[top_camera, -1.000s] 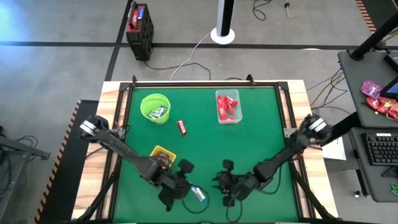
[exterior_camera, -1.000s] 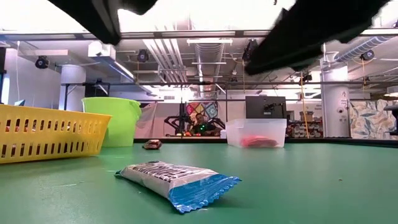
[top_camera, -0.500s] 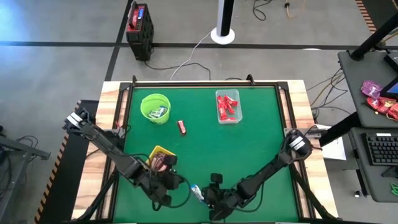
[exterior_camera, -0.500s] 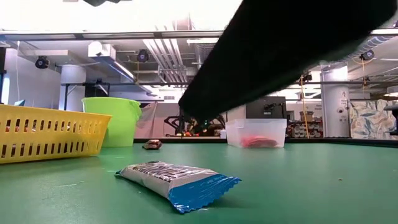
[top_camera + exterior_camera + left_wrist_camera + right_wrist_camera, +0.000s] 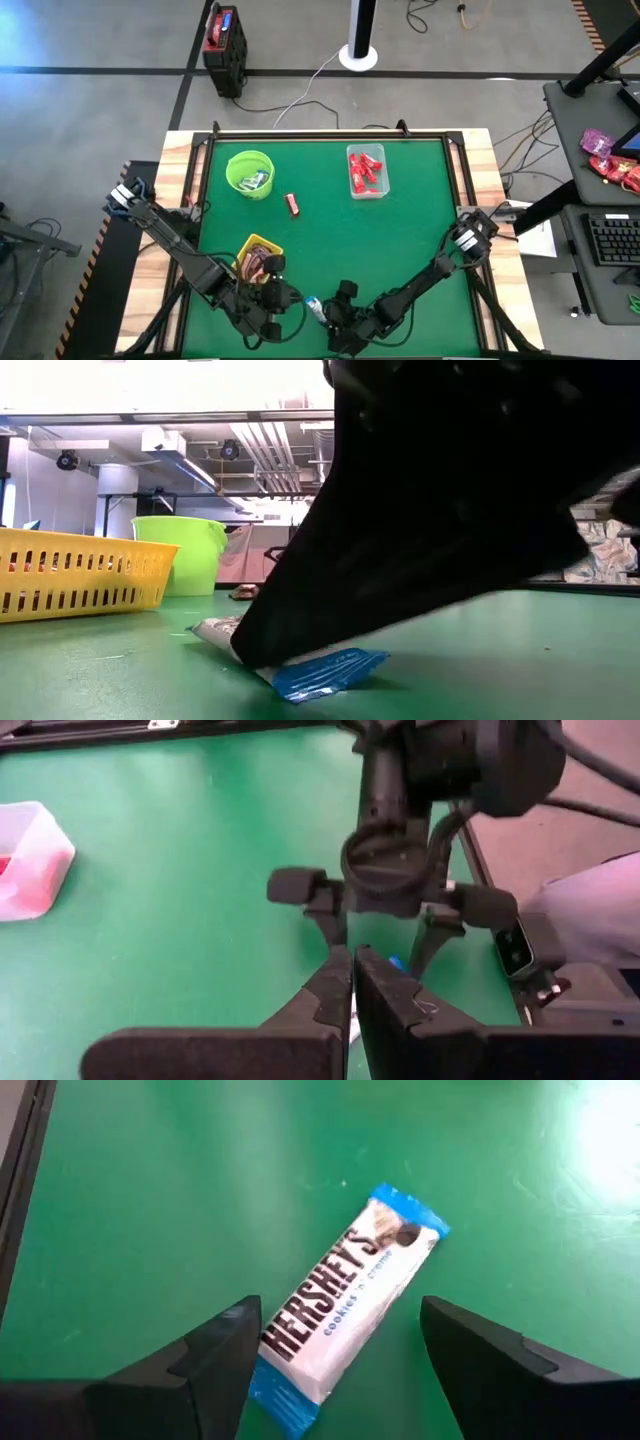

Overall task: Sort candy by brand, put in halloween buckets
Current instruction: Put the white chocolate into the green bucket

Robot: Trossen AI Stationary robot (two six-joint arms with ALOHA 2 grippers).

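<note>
From my low camera the right arm blacks out most of the picture's right half and the middle of 1 blue-and-white bar [image 5: 325, 670], leaving its white end and blue tail visible. Overhead, left to right: the left gripper [image 5: 268, 300] is raised at the front edge, fingers pressed together on nothing; a yellow basket [image 5: 250, 245]; 1 lime-green bucket [image 5: 250, 172]; 1 loose brown bar [image 5: 292, 204]; the right gripper [image 5: 335, 1370], fingers spread wide (straddling that bar); 1 clear tub [image 5: 366, 171] of red candy, count unclear.
</note>
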